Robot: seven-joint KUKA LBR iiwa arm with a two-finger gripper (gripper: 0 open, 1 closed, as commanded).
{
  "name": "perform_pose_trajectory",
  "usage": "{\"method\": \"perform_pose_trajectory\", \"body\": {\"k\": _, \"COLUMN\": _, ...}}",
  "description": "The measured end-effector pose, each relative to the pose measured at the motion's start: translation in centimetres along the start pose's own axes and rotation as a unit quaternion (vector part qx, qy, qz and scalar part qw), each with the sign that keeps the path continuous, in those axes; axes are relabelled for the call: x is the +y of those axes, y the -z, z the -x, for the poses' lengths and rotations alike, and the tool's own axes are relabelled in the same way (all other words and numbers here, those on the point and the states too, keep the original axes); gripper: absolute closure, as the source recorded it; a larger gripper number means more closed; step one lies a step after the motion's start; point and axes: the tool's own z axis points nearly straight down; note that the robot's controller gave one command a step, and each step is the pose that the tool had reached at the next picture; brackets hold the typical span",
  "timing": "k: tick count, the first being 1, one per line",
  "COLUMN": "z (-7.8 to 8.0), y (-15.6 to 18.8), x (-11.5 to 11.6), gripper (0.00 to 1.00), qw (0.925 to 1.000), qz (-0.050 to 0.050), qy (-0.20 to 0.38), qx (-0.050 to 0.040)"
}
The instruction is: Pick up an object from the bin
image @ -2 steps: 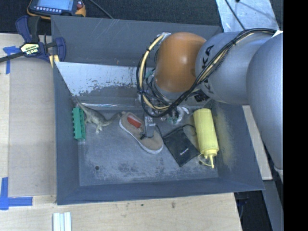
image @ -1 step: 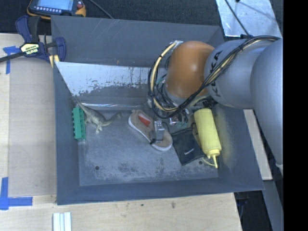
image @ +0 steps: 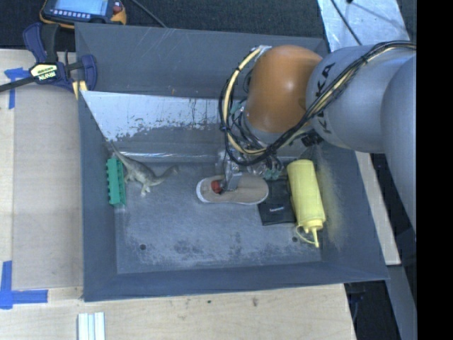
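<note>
My gripper (image: 228, 180) reaches down at the bin's middle onto a small white-soled shoe (image: 244, 193) with a red spot at its left end. Its fingertips sit at the shoe's left part, by the red spot; the wrist hides how they stand. Just right of the shoe lies a flat black block (image: 276, 202). A yellow squeeze bottle (image: 307, 197) lies lengthwise beside that, its nozzle toward the front.
A grey toy dinosaur (image: 144, 175) and a green ridged brick (image: 115, 181) lie at the bin's left side. The orange wrist cover and cables hang over the bin's back right. The front floor of the bin is bare metal.
</note>
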Motion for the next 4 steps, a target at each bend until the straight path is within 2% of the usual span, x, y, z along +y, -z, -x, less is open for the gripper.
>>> {"method": "perform_pose_trajectory", "body": {"k": 1, "z": 0.0, "y": 0.0, "x": 0.0, "gripper": 1.0, "qw": 1.0, "qz": 0.0, "qy": 0.0, "qx": 0.0001}}
{"method": "perform_pose_trajectory", "body": {"k": 2, "z": -1.9, "y": 4.5, "x": -0.8, "gripper": 1.0, "qw": 1.0, "qz": 0.0, "qy": 0.0, "qx": 0.0045}}
{"method": "perform_pose_trajectory", "body": {"k": 3, "z": -0.9, "y": -1.7, "x": -0.3, "gripper": 0.0, "qw": 0.9999, "qz": 0.0, "qy": -0.01, "qx": 0.0007}}
{"method": "perform_pose_trajectory", "body": {"k": 4, "z": -0.8, "y": -1.3, "x": -0.3, "gripper": 1.0, "qw": 0.9999, "qz": 0.0, "qy": -0.011, "qx": -0.0004}}
